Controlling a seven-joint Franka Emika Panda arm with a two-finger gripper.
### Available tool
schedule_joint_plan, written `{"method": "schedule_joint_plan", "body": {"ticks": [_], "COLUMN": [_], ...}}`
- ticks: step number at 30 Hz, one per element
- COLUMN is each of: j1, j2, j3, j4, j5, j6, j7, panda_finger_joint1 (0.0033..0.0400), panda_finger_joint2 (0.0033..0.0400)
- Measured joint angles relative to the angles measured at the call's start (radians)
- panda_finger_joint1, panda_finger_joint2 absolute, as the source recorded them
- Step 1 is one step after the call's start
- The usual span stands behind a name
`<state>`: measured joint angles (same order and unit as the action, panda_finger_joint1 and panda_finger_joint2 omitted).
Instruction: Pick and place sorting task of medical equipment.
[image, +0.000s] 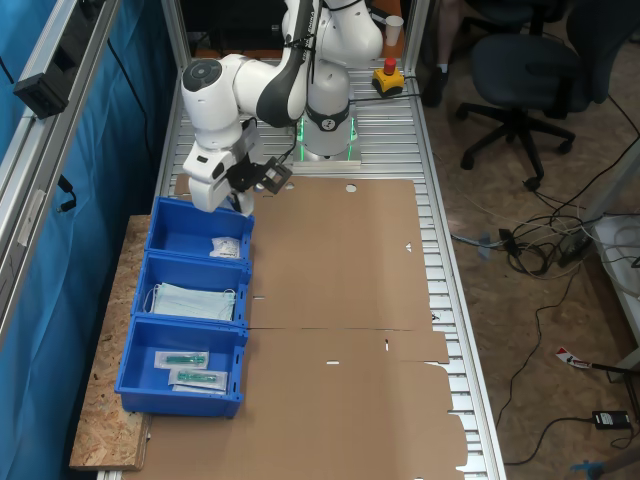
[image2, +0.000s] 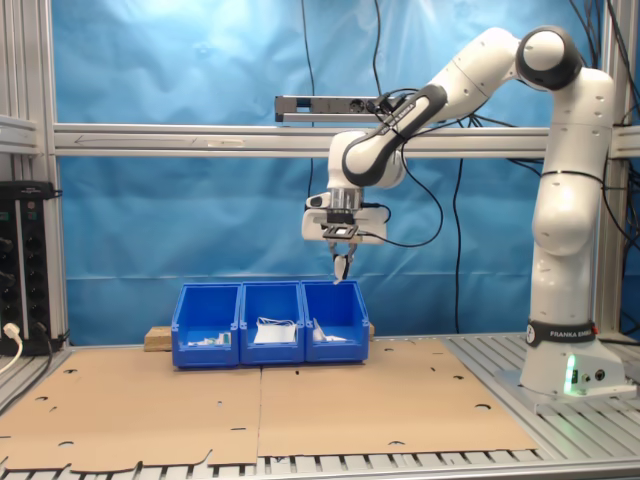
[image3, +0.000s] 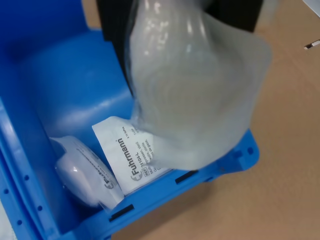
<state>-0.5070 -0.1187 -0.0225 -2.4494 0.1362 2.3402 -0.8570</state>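
Hanging above the end bin (image2: 336, 320), fingers (image2: 342, 266) closed on a white packet (image3: 195, 95).

Wrist view: held packet is puffy, translucent-white, blurred, sitting over the bin's near wall (image3: 200, 180). Two more white packets (image3: 132, 155) lie on the bin floor, overlapping; one carries dark printed lettering, the smaller lines too fine to make out. First exterior view: three blue bins in a row on the counter (image: 340, 300); middle bin (image: 195, 290) holds pale blue face masks (image: 192, 301), near bin (image: 185, 365) holds slim clear packets with green parts (image: 182, 359). Brown cardboard covers the counter.
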Motion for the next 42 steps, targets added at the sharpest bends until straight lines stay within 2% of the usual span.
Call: {"method": "schedule_joint_plan", "body": {"ticks": [25, 42], "j1": [-0.002, -0.003], "j2": [0.051, 0.073], "j3": [-0.075, -0.089], "j4": [0.009, 0.028], "j5": [-0.002, -0.002], "j6": [0.075, 0.096], "j7": [0.000, 0.000], "panda_finger_joint1": [0.0071, 0.0071], "panda_finger_joint2": [0.0071, 0.0071]}}
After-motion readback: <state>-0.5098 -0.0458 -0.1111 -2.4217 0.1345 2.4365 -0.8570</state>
